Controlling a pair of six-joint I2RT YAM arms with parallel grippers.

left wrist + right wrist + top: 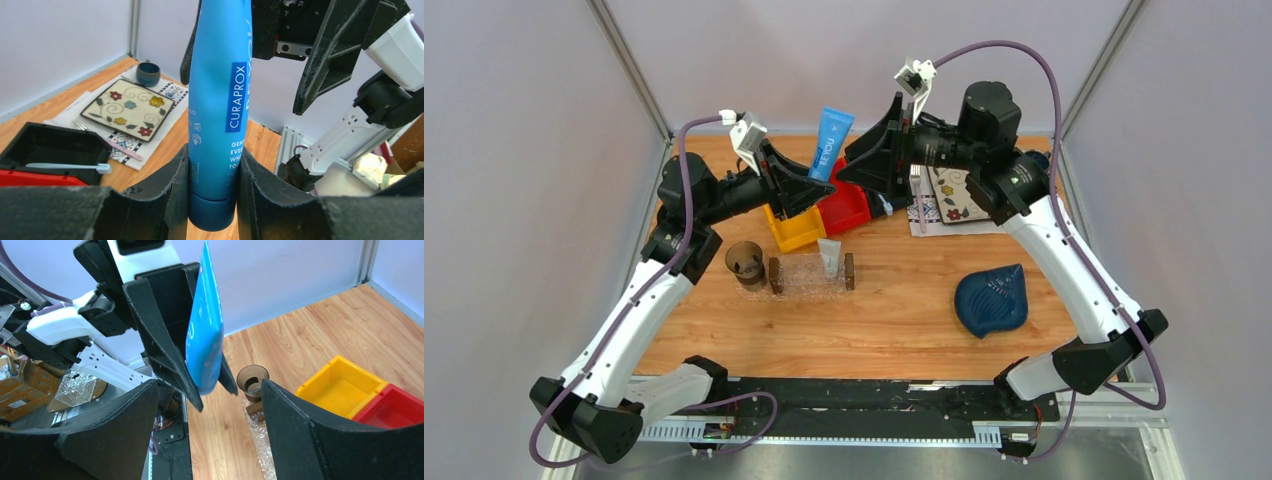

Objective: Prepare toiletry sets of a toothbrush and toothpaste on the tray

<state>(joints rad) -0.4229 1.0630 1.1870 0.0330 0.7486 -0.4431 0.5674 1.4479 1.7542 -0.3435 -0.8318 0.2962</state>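
Observation:
My left gripper (819, 178) is shut on the cap end of the bright blue toothpaste tube (832, 142) and holds it upright, high over the bins; the left wrist view shows the tube (220, 100) between the jaws (212, 185). My right gripper (856, 160) is open, facing the tube from the right, not touching it; the right wrist view shows the tube (205, 340) beyond its spread jaws (207, 385). The white-grey tube (829, 258) lies on the clear tray (799, 277). The pale blue toothbrush (67, 166) lies in a black bin (30, 142).
A yellow bin (792, 230) and a red bin (846, 208) stand behind the tray. A brown cup (745, 262) stands left of it. A floral plate (954, 190) with a fork (107, 142) beside it is at the back right. A blue leaf dish (992, 300) is at the right.

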